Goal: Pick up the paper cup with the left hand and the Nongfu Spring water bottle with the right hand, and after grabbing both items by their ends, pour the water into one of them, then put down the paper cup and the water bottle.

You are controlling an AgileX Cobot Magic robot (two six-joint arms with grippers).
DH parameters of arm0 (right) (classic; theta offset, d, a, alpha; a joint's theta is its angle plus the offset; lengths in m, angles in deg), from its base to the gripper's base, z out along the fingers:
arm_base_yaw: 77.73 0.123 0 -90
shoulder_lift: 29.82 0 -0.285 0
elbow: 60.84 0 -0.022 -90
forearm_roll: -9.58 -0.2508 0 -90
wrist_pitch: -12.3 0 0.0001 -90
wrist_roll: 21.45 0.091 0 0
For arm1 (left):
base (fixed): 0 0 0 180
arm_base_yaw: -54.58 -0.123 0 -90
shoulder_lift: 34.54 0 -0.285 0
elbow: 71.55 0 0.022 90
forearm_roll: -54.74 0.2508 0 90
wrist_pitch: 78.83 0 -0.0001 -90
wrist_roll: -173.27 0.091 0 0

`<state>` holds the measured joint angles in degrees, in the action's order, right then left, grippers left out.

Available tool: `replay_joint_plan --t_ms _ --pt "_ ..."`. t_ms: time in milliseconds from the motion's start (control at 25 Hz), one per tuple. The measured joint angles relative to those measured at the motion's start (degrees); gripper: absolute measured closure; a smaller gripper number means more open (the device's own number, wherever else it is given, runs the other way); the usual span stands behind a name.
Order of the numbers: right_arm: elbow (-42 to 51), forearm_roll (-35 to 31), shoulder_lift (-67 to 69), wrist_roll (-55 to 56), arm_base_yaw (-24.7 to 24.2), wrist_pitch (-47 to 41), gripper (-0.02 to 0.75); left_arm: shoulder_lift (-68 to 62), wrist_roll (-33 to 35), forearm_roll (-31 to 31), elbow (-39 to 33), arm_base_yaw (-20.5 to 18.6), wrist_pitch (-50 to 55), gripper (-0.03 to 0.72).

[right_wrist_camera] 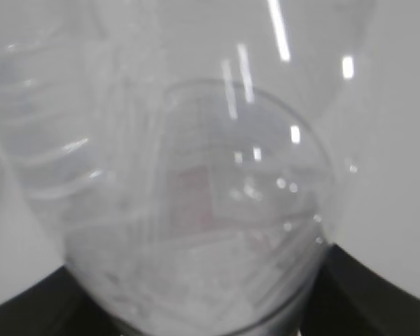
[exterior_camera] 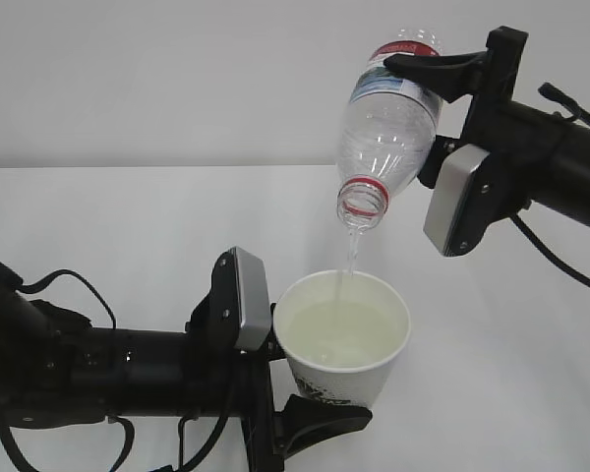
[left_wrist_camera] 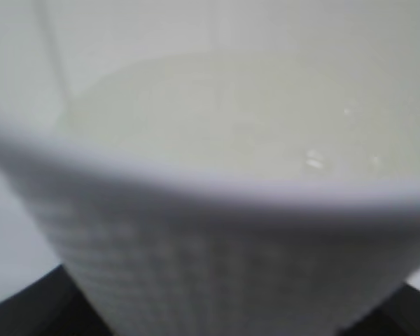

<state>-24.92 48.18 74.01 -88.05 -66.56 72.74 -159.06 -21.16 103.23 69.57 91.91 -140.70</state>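
My left gripper [exterior_camera: 320, 391] is shut on the lower part of the white paper cup [exterior_camera: 342, 344], holding it upright at bottom centre. The cup is more than half full of water [exterior_camera: 339, 332]. Above it, the clear Nongfu Spring water bottle [exterior_camera: 388, 118] tilts mouth-down, with my right gripper [exterior_camera: 415, 98] shut on its labelled end. A thin stream of water [exterior_camera: 351, 258] falls from the red-ringed mouth into the cup. The left wrist view is filled by the cup [left_wrist_camera: 231, 266] with dark fingertips [left_wrist_camera: 21, 311] at the corners. The right wrist view is filled by the bottle [right_wrist_camera: 196, 175] between dark fingertips [right_wrist_camera: 385, 294].
A white table [exterior_camera: 128, 226] runs back to a pale wall [exterior_camera: 177, 69]. Black cables [exterior_camera: 69, 285] loop off the left arm at lower left, and another cable [exterior_camera: 560, 261] hangs under the right arm.
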Motion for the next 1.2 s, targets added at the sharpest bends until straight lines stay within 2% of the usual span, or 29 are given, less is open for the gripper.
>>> replay_joint_plan --t_ms 440,1200 --pt "0.0 0.0 0.0 0.0 0.0 0.0 0.262 0.0 0.0 0.0 0.0 0.0 0.0 0.142" --pt "0.0 0.0 0.0 6.6 0.0 0.1 0.262 0.0 0.0 -1.2 0.0 0.0 0.0 0.142"
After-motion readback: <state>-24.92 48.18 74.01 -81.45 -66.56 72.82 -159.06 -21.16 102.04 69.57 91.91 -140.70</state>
